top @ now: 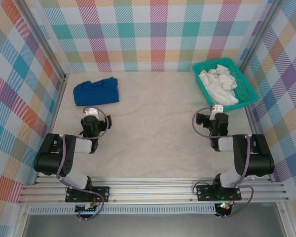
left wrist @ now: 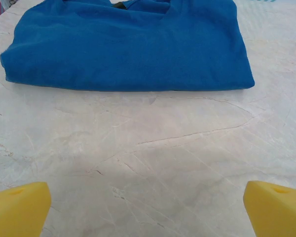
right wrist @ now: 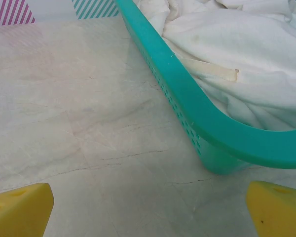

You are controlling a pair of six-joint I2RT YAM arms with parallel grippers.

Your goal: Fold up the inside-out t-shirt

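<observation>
1. White and crumpled, the inside-out t-shirt (top: 218,84) lies heaped in the teal basket (top: 246,89) at the far right of the marble-patterned table (top: 153,123) in your top view. A folded blue garment (top: 96,91) sits at the far left. The left gripper (top: 90,111) points at the blue garment from just short of it. The right gripper (top: 217,108) is just short of the basket's near corner. Neither touches any cloth.
2. In your left wrist view, the left gripper's yellow fingertips (left wrist: 17,210) sit in the two bottom corners. They are spread wide, with bare table between them and nothing held. The blue garment lies ahead across the top, its folded edge towards the gripper.
3. In your right wrist view, the right gripper's yellow fingertips (right wrist: 19,210) are equally far apart and hold nothing. Ahead and to the right is the basket's rounded corner. The inside-out t-shirt is bunched inside it, its white folds rising to the rim with a seam strip showing.
</observation>
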